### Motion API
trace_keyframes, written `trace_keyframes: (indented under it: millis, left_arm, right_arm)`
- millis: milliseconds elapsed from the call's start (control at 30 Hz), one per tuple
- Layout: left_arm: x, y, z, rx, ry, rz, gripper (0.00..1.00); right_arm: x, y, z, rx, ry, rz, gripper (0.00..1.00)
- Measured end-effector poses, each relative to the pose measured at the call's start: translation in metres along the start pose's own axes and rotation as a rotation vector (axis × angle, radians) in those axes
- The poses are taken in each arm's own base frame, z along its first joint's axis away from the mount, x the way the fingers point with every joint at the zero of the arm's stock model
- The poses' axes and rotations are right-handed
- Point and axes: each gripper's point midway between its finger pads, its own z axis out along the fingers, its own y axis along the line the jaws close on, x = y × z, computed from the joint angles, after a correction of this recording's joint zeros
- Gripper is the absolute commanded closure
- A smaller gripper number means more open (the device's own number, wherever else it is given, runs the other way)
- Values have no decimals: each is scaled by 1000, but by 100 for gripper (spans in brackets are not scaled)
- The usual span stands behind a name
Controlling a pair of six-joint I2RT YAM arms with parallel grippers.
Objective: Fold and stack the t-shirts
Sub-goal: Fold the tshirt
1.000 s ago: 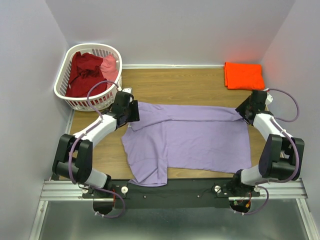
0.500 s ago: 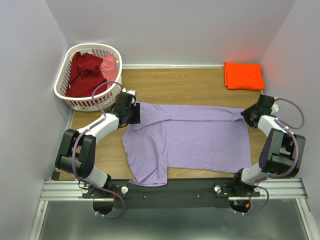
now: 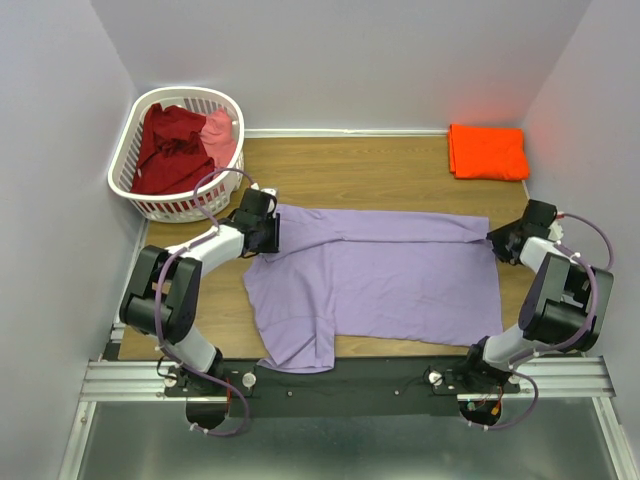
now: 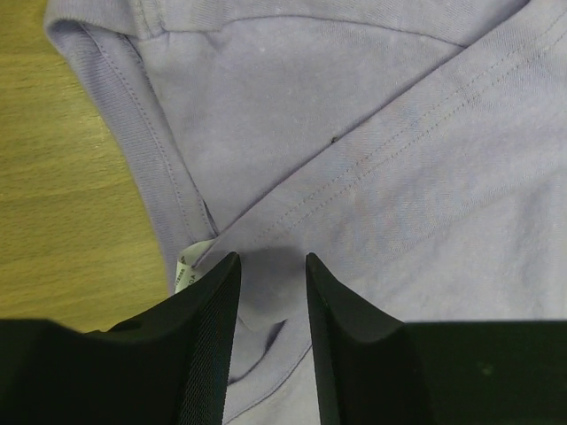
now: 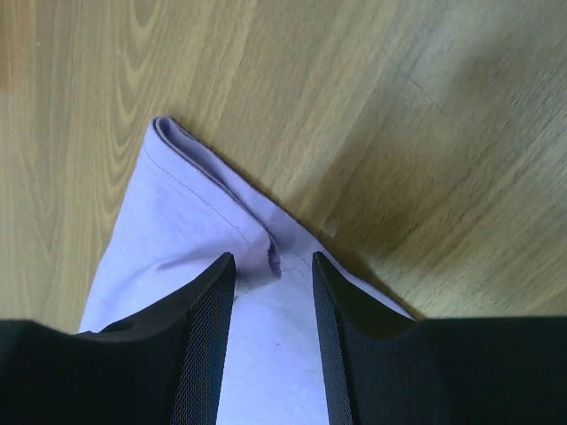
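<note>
Arms swung outward, lowered onto far corners of lavender t-shirt [image 3: 385, 285], spread flat mid-frame. At upper-left seam left gripper [image 4: 266, 266], at upper-right hem corner right gripper [image 5: 273, 261]: jaws half-spread astride cloth, no pinch yet. Cloth judged light, limp; corners best pinched thru both layers.

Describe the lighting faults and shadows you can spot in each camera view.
Top external: the orange t-shirt looks oversaturated. Left wrist: a dark shadow lies on the lavender t-shirt between the fingers of the left gripper. Right wrist: the right gripper shades the table at right.
</note>
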Motion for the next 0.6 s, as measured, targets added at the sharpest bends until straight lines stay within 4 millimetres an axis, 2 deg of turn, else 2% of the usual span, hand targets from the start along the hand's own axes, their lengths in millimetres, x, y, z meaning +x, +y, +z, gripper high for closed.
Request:
trace_keyframes:
  millis: [433, 600]
  left_arm:
    - [6, 3, 6, -10, 25, 3, 58]
    - [6, 3, 6, -11, 24, 7, 59]
  right_arm:
    - [21, 10, -5, -85, 107, 131, 51]
    - [20, 13, -5, -100, 108, 146, 52]
